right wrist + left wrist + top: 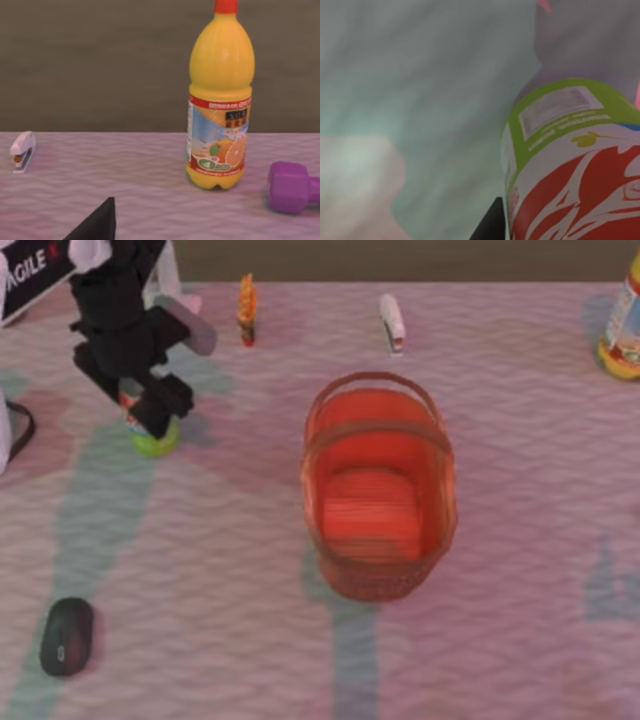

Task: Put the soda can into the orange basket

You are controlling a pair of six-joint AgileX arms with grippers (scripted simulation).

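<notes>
Your left pincer [150, 412] sits over the small red-white-and-lime soda can [155, 438] at the bench's [220, 590] left; you cannot tell its opening or grip. The oval orange woven basket [380, 485] stands well apart, mid-bench.

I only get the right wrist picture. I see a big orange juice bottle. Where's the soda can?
Observer: The soda can stands near the table's left side, under the left gripper.
Operator: Where's the basket?
Observer: The basket sits mid-table, right of the can, apart from it.
Operator: Anything inside it?
Observer: No, it looks empty.
Operator: What else is there?
Observer: A black mouse lies near the table's front left.
</notes>
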